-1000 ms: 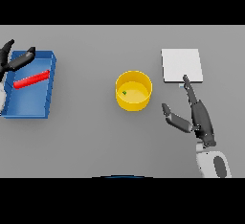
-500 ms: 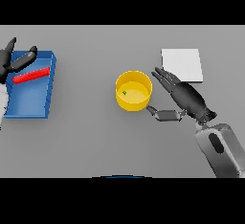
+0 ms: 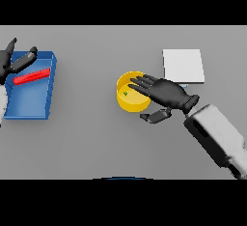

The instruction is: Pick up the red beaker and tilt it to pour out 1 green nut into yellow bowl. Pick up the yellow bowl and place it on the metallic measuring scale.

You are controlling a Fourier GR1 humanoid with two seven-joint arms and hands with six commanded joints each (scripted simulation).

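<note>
While the right hand [image 3: 166,93] spreads wide over the yellow bowl [image 3: 129,102] at mid-frame, seemingly to grasp it with the green nut [image 3: 126,93] inside, the metallic scale [image 3: 183,65] waits beyond, and at upper left the left hand [image 3: 10,62] rests relaxed by the red beaker [image 3: 32,77] in the blue tray [image 3: 28,110] on the grey counter [image 3: 87,143].

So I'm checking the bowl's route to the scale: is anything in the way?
Nothing visible blocks it. The table between the yellow bowl and the metallic measuring scale is bare; only the right hand reaches over the bowl's rim.
</note>
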